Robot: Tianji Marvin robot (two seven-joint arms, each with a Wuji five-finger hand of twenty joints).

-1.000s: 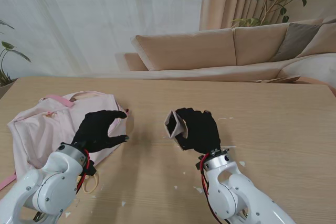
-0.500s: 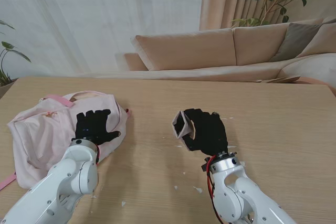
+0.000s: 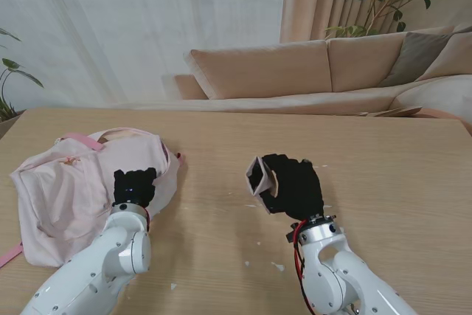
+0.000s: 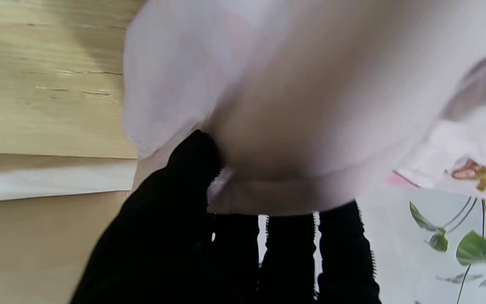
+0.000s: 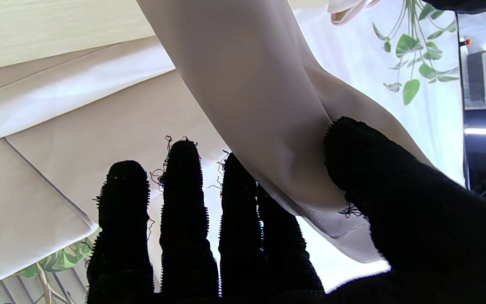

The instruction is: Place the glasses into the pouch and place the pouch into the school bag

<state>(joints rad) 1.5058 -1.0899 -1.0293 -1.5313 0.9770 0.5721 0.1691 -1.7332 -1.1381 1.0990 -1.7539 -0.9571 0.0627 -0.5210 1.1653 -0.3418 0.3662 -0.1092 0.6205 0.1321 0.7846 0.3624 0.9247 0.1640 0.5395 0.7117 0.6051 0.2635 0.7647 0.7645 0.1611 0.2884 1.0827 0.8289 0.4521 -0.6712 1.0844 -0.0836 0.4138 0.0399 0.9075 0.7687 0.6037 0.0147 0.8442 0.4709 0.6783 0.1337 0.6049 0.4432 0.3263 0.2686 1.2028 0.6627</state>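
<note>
While the right hand is held up off the bench, it grips the pouch. The pouch is a soft beige one, and its open mouth sticks out past the thumb side of the hand, toward the other hand. In the right wrist view the thumb presses on one side of the pouch and the fingers are on the other side, so the pouch is pinched between them.

The left hand rests on the school bag, at the edge of the bag nearest the right hand. The bag is pink and lies flat on the bench, spreading away from the left hand on its outer side. In the left wrist view the bag's cloth is blurry and sits right over the black fingers, with the thumb pushed up against it. The fingers lie close together under the cloth, but I cannot tell if the hand really grips it.

The glasses cannot be seen in any view.

The two hands are well apart, with bare bench between them.
</note>
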